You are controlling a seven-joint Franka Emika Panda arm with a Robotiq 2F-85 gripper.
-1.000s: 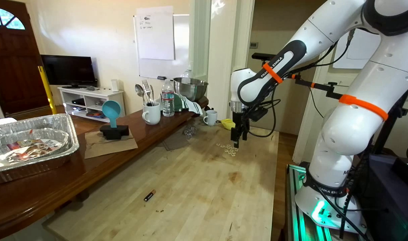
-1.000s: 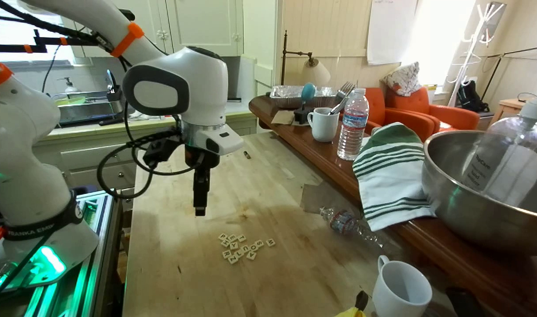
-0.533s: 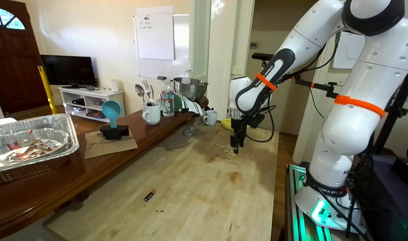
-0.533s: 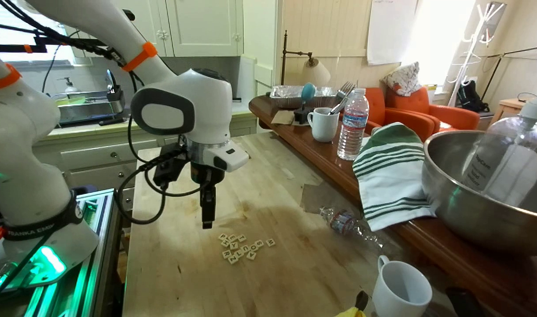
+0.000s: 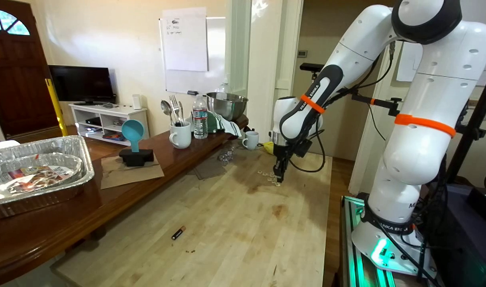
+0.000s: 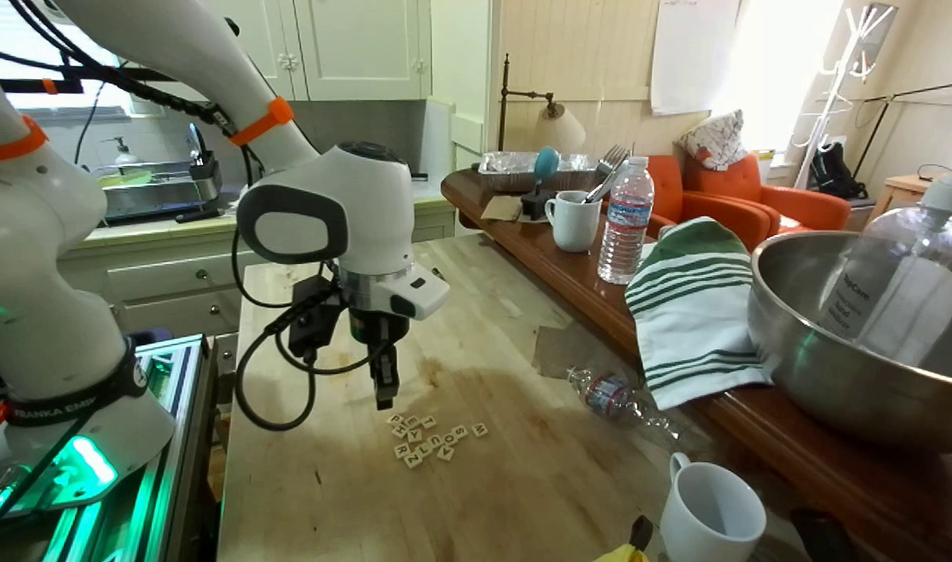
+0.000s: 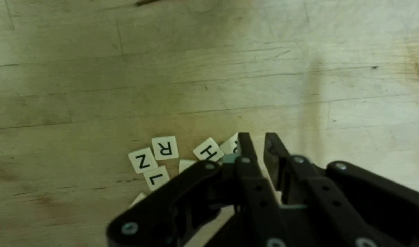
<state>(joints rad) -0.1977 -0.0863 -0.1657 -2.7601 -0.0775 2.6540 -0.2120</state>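
Pincer (image 7: 257, 137) narrowly parted, nothing gripped, near lettered tiles (image 7: 165, 148); any lowering is best done slowly, neighbouring pieces left unscattered.

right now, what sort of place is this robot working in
Most likely a home, with a kitchen beside a living area: cabinets and orange armchairs show in an exterior view, plus a television.

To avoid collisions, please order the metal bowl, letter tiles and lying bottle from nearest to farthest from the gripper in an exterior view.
1. Letter tiles, on the table.
2. Lying bottle, beside the brown counter.
3. Metal bowl, on that counter.
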